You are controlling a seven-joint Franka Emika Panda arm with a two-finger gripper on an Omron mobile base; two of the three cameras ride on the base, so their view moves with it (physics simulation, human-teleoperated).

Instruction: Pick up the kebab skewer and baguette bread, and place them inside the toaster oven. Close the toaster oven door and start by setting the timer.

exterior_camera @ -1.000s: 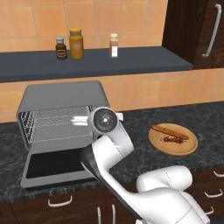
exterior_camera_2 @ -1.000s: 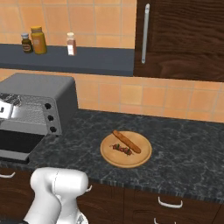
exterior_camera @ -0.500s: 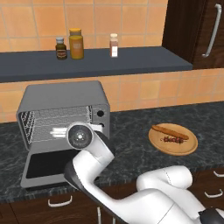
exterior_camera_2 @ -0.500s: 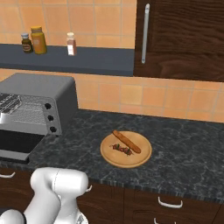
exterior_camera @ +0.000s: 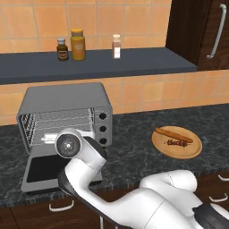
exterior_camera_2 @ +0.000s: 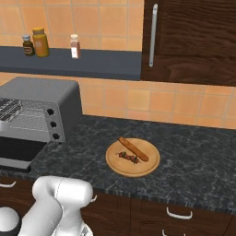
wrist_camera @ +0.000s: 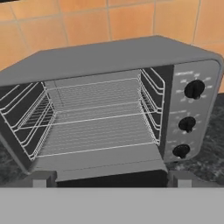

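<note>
The toaster oven [exterior_camera: 67,96] stands at the left of the counter, its door [exterior_camera: 44,167] folded down flat and its wire rack [wrist_camera: 98,120] bare. My hand [exterior_camera: 69,144] hovers over the lowered door, facing the opening. My gripper [wrist_camera: 111,179] is open, fingers wide apart with nothing between them. Three black knobs [wrist_camera: 187,124] run down the oven's right panel. Far to the right, the baguette bread [exterior_camera: 173,134] and the kebab skewer [exterior_camera: 175,143] lie side by side on a wooden plate [exterior_camera: 196,150]. From the right base, the baguette bread [exterior_camera_2: 133,149] lies behind the skewer [exterior_camera_2: 127,157].
A dark shelf [exterior_camera: 134,62] above the oven carries two jars [exterior_camera: 78,44] and a shaker [exterior_camera: 116,46]. A dark cabinet with a bar handle [exterior_camera_2: 152,34] hangs at the right. Dark speckled counter [exterior_camera_2: 193,161] stretches between oven and plate.
My hand has swung left and down from in front of the oven's knob side to in front of its opening, over the lowered door. The gripper stayed open.
</note>
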